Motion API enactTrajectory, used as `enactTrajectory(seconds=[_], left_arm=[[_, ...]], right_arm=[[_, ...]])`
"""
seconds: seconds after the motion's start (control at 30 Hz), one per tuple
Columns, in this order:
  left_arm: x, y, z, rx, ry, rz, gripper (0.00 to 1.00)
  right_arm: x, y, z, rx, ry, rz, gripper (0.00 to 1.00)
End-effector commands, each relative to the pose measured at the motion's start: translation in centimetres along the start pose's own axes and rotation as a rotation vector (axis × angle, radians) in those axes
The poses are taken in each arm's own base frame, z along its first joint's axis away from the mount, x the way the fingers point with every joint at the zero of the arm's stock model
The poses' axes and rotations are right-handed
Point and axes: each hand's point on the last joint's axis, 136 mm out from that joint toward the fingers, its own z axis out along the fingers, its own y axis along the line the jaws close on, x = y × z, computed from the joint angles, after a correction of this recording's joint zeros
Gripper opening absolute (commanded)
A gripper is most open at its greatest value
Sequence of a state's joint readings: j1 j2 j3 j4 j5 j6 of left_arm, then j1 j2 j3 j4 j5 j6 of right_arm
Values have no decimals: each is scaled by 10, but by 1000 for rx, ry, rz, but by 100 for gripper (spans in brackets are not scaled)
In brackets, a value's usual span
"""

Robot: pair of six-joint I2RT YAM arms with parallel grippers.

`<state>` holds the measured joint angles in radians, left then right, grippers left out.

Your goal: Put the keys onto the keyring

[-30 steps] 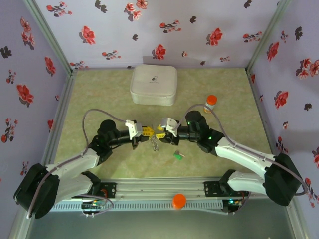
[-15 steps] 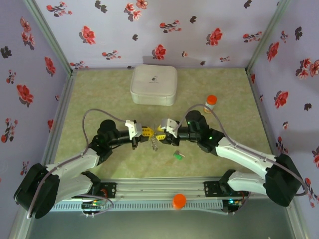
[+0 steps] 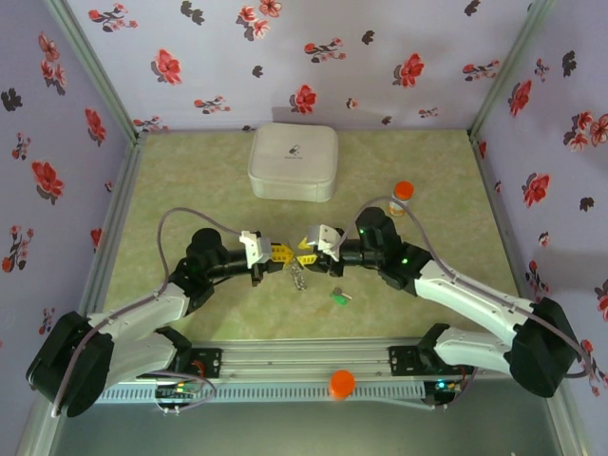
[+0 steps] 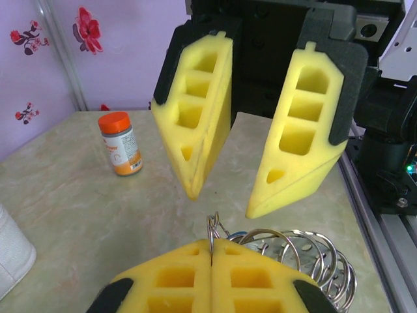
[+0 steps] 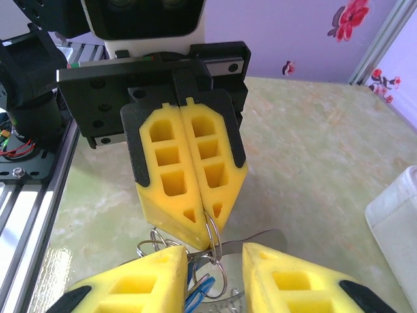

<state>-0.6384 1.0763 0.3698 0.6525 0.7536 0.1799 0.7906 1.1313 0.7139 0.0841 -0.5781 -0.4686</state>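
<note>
The thin silver wire keyring [image 4: 296, 257] looked light, springy and slippery. The left gripper [image 4: 210, 242], jaws pressed together, nipped one coil, seemingly the soundest hold. The right gripper [image 4: 221, 205] held its jaws spread.

We see our left gripper [image 4: 210, 246] with its two yellow foam fingers pressed together, pinching a loop of the keyring [image 4: 293, 257], a bunch of thin silver wire rings spreading to the near side. Facing it from the right, just apart, the right gripper [image 4: 222, 205] holds its yellow fingers parted with nothing between them. On the pale green table [image 4: 85, 208], toward the far side, stand an orange-capped bottle [image 4: 119, 143] and a white case's corner [image 4: 12, 251].
</note>
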Motion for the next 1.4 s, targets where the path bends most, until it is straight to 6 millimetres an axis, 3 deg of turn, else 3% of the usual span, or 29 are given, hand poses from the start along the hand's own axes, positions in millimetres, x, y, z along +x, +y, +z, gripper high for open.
enactTrajectory(seconds=[0.0, 0.5, 0.9, 0.97, 1.07, 1.27, 1.37], left_arm=[[-9, -2, -1, 18, -27, 46, 0], [-13, -5, -1, 36, -38, 50, 0], [-16, -5, -2, 34, -43, 53, 0], [-15, 0, -3, 3, -36, 39, 22], [-8, 5, -6, -39, 10, 20, 38], [13, -2, -15, -41, 166, -7, 39], [13, -6, -15, -25, 184, -18, 38]], right_arm=[[-18, -4, 1, -11, -46, -10, 29], [-10, 0, 10, -74, -4, 10, 21], [-6, 12, 10, -155, 42, 15, 0], [-6, 12, 8, -151, 53, 7, 0], [-9, 7, 5, -113, 70, -13, 0], [-5, 4, 3, -75, 191, -84, 0], [-1, 4, 7, -74, 265, -123, 0]])
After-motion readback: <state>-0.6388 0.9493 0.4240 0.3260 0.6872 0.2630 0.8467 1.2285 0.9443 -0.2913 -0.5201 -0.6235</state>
